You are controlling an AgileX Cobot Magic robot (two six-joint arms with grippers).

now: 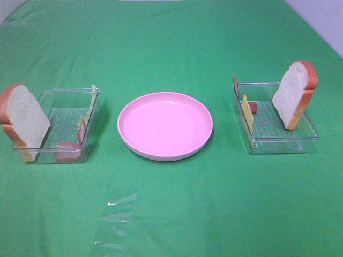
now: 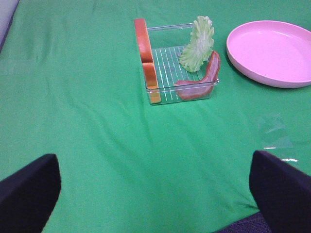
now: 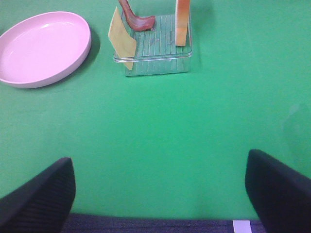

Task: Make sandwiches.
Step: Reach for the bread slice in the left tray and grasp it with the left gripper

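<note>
**Overhead view, with both wrist views.** A green cloth (image 1: pixel 171 32) covers most of the frame. A round pink plate (image 1: pixel 165 123) sits at centre.

**(a) Left of the frame.** The left tray (image 1: pixel 69 91), clear plastic, holds 3 pieces.
- The left bread slice (image 1: pixel 24 120) stands on edge at the tray's left end, white face toward the plate.
- The lettuce leaf (image 2: pixel 197 44) stands upright against the tray's right wall.
- The left bacon strip (image 1: pixel 68 151) curves round the tray's front right corner. 1 end lies flat and the other rises along the wall.

**(b) Right of the frame.** The right tray (image 1: pixel 278 142), also clear, holds 3 pieces.
- The right bread slice (image 1: pixel 293 93) stands tilted in the tray's right half, its crust edge uppermost.
- The cheese slice (image 1: pixel 247 111) stands on edge against the tray's left wall.
- The right bacon strip (image 3: pixel 138 19) leans just beside the cheese, toward the back.

**(c) Lower centre-left of the frame.** A patch of clear film (image 1: pixel 118 214) lies flat on the cloth.

**(d) My jaws.** My left gripper (image 2: pixel 153 158) has its 2 dark fingers (image 2: pixel 26 194) spread wide, and nothing is between them. It hangs over bare cloth, well apart from the left tray. My right gripper (image 3: pixel 159 159) is likewise spread wide and holds nothing. It hangs over bare cloth, well apart from the right tray.
</note>
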